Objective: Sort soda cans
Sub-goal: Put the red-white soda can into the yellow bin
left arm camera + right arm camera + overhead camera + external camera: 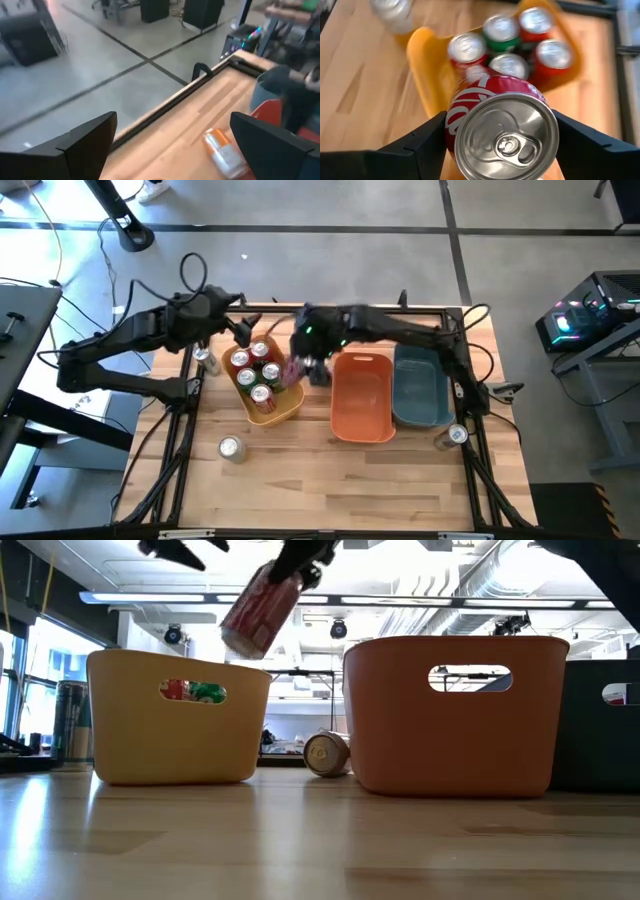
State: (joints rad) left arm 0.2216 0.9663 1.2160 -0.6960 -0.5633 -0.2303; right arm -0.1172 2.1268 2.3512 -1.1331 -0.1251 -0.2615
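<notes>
My right gripper (pixel 500 145), clamped on a red aluminium soda can (pixel 495 125), should carry it left over the yellow plastic bin (pixel 285 408) and lower it upright into a gap.

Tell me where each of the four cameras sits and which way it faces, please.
High: overhead, straight down; both arms, yellow bin.
Low: table height, level across; red can held above the bins.
Left wrist: past the open left claw to the table edge.
Right wrist: right claw gripping the red can over the yellow bin.
Shared: high and right wrist both show the binned cans.
</notes>
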